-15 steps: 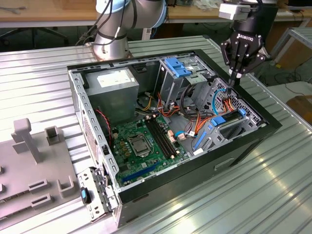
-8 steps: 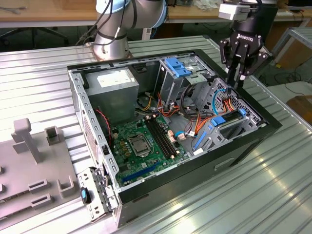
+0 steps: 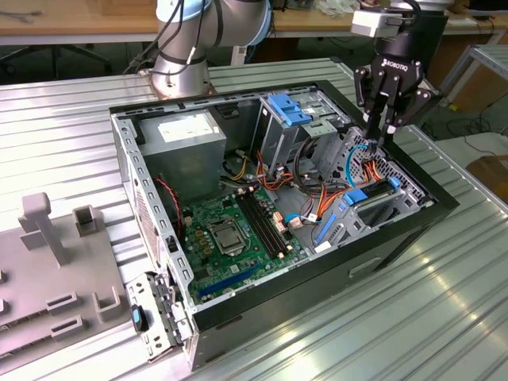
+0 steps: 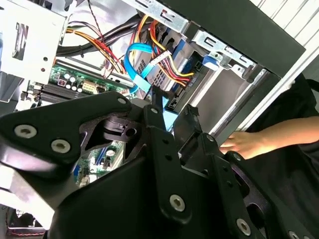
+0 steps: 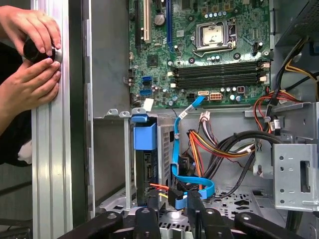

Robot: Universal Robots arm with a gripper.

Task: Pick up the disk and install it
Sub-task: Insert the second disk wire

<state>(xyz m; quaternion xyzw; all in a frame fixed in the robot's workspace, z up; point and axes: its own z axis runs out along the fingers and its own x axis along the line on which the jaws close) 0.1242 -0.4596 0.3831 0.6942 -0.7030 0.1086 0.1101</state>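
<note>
Disk seated upright in bay, install looks mostly done.
My gripper (image 3: 381, 131) hangs over the computer case's (image 3: 238, 313) front corner, fingers partly closed around the blue cable's connector; disk (image 5: 149, 169) stands below it, blue rail up.

I see the disk (image 5: 151, 172) already sitting in the drive bay at the front corner of the open computer case. It stands on its long edge, so I look down on its narrow dark side. A blue plastic rail caps the end nearer the motherboard. In the exterior view the disk (image 3: 378, 194) shows as a dark strip between blue ends.
</note>
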